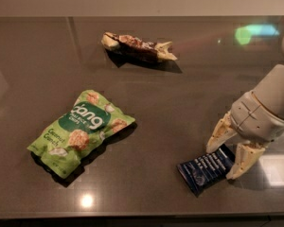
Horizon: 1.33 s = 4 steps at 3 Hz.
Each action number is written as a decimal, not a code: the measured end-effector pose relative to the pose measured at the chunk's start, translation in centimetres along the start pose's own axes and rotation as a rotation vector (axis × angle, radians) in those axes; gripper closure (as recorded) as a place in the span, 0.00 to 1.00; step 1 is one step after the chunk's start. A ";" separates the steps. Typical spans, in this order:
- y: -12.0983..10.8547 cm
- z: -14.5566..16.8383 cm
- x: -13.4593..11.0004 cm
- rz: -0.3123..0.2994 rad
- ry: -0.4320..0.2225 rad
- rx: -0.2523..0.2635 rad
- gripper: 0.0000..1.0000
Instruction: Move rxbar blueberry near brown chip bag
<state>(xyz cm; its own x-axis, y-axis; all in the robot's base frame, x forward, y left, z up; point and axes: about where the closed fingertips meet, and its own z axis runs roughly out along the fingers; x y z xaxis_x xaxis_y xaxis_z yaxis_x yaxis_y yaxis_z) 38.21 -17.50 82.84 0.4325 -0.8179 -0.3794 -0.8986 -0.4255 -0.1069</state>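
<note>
While low at the right end of the rxbar blueberry, straddles it with gripper fingers spread, brown chip bag far behind it, green bag to its left.

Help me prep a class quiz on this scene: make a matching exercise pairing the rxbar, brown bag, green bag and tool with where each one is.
Things:
1. rxbar
2. brown bag
3. green bag
4. tool

Places:
A. rear centre, lying crosswise
B. front right, fingers open astride the rxbar's right end
C. front left, lying flat
D. front right, flat, one end between the tool's fingers

Pairs: 1-D, 2-A, 3-C, 4-B.
</note>
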 end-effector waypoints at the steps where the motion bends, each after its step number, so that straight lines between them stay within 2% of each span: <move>1: 0.0 -0.4 -0.1 0.000 0.000 0.000 0.85; 2: -0.6 -1.6 0.0 0.039 0.018 0.017 1.00; 3: -2.8 -3.5 0.9 0.140 0.048 0.061 1.00; 4: -6.6 -5.5 2.2 0.285 0.038 0.113 1.00</move>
<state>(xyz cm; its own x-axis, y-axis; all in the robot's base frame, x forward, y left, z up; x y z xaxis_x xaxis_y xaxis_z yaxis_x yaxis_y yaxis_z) 45.47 -18.61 87.77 0.1623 -0.9129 -0.3745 -0.9857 -0.1327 -0.1035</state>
